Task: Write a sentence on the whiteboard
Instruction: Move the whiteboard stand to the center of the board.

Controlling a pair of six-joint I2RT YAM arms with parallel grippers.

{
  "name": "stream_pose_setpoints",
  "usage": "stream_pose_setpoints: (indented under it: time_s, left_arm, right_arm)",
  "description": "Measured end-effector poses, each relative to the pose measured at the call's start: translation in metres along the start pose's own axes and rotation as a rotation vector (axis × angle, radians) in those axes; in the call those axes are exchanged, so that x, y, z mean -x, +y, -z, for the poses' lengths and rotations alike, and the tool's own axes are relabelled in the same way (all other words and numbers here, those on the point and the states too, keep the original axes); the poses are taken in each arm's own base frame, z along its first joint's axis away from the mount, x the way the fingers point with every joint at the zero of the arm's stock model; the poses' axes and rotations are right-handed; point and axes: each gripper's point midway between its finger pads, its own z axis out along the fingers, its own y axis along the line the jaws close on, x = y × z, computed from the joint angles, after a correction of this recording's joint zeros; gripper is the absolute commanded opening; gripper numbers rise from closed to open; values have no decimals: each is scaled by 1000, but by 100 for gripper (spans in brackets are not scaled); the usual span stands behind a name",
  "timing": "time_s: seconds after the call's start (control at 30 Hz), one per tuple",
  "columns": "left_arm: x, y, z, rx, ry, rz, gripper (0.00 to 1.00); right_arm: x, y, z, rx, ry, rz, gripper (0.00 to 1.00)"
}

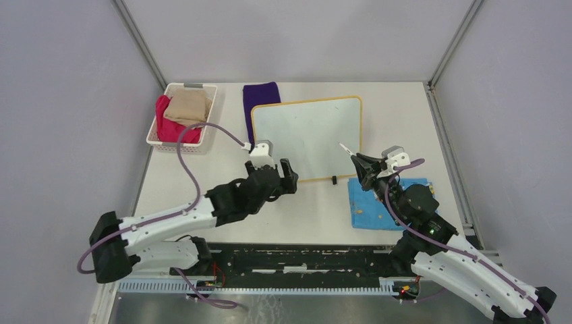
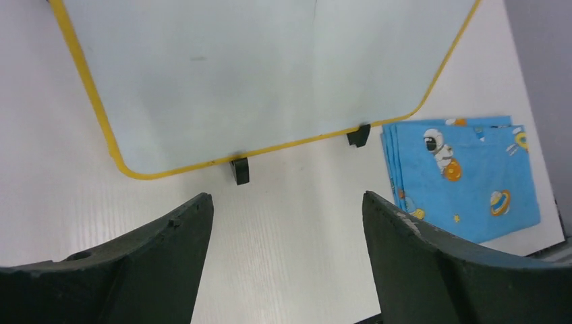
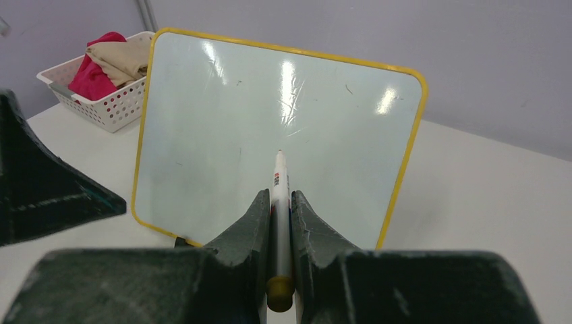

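The whiteboard (image 1: 307,138) stands mid-table, white with a thin yellow frame and black clip feet (image 2: 239,170). Its surface (image 3: 222,121) looks blank, and the sentence is not visible on it. My left gripper (image 1: 273,173) hovers over the board's near left edge, open, with only bare table between its fingers (image 2: 287,197). My right gripper (image 1: 359,162) sits at the board's near right corner, shut on a white marker (image 3: 279,177). The marker's tip (image 1: 345,146) points at the board, and I cannot tell whether it touches.
A white basket (image 1: 177,147) holding red and tan cloths stands at the back left. A purple cloth (image 1: 261,94) lies behind the board. A folded blue cartoon-print cloth (image 1: 378,209) lies under the right arm, near the table's front right edge.
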Motion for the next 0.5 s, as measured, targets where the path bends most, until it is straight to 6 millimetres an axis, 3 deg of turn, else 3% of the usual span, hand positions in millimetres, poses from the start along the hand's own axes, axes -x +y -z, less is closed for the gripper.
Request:
stream_pose_setpoints:
  time_s: [0.13, 0.17, 0.37, 0.5]
  left_arm:
    - [46, 12, 21, -23, -88, -28, 90]
    - [60, 21, 21, -11, -104, -22, 97]
    - [136, 105, 12, 144, -173, 102, 100]
    - [171, 105, 20, 146, -199, 127, 100]
  right_arm:
    - [1, 4, -2, 23, -1, 19, 0]
    - [0, 6, -4, 32, 2, 24, 0]
    - [-8, 16, -9, 76, 24, 38, 0]
    - [-9, 20, -11, 99, 27, 41, 0]
